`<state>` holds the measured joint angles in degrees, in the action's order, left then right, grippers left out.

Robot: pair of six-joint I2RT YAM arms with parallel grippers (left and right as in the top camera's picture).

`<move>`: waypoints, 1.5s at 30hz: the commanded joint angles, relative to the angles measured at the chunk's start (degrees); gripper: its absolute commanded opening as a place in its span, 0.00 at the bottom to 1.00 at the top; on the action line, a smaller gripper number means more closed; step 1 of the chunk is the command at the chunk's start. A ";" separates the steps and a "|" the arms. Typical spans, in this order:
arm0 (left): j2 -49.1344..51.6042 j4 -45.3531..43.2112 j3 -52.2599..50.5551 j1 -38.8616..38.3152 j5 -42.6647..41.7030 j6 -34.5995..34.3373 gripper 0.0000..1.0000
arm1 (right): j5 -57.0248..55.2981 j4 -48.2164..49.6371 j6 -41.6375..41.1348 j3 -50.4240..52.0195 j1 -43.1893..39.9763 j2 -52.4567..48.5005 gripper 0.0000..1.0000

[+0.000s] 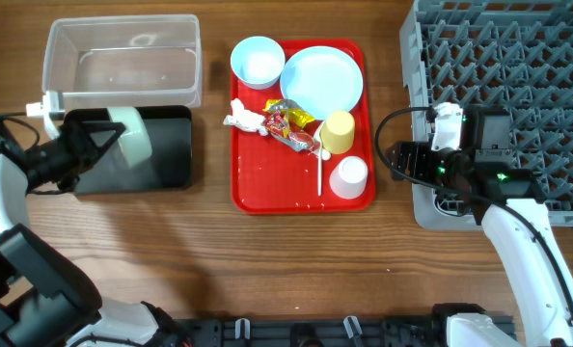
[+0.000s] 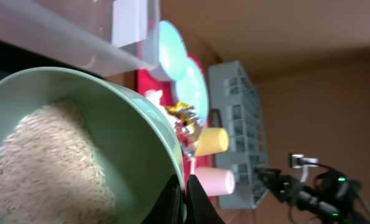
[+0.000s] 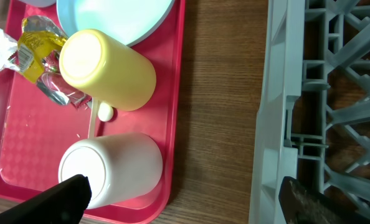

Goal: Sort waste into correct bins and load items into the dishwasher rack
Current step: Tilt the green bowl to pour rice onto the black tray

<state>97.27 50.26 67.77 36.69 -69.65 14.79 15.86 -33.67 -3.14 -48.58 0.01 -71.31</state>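
Observation:
My left gripper [image 1: 98,143] is shut on the rim of a pale green bowl [image 1: 132,138] and holds it tilted over the black tray [image 1: 171,159]. In the left wrist view the bowl [image 2: 129,130] holds white rice grains [image 2: 42,162], with the jaws [image 2: 185,196] clamped on its rim. The clear tub [image 1: 55,58] stands just behind. On the red tray [image 1: 267,183] are a second bowl [image 1: 258,62], the plate [image 1: 320,79], the yellow cup [image 1: 339,131], the white cup [image 1: 348,177], crumpled wrappers [image 1: 286,123] and a white utensil [image 1: 319,172]. My right gripper [image 1: 402,159] is open and empty between the red tray and the rack [image 1: 518,96].
In the right wrist view the yellow cup [image 3: 107,68] and white cup [image 3: 110,168] stand on the red tray [image 3: 23,143], with bare wood between it and the rack's edge [image 3: 278,124]. The wrappers [image 3: 38,43] lie left of the yellow cup.

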 commanded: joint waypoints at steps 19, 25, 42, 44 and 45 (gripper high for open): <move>10.54 -0.37 -0.39 4.48 -20.70 4.50 0.04 | 0.33 -2.62 0.13 -0.81 -0.04 -0.59 1.00; 10.54 -0.37 -0.39 4.48 -20.70 4.50 0.04 | 0.33 -2.71 0.11 -0.81 -0.04 -0.59 1.00; 10.34 1.70 -0.39 4.48 -20.72 1.29 0.04 | 0.33 -2.91 0.00 -0.81 -0.02 -0.59 1.00; 10.32 0.57 -0.39 4.48 -20.68 1.75 0.04 | 0.33 -2.86 0.00 -0.81 -0.04 -0.59 1.00; 10.69 -2.47 -0.39 4.48 -20.68 0.33 0.04 | 0.35 -2.86 0.00 -0.81 -0.02 -0.59 1.00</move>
<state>107.35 51.33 67.72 40.88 -88.47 16.82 15.86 -36.45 -3.14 -48.58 0.01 -71.31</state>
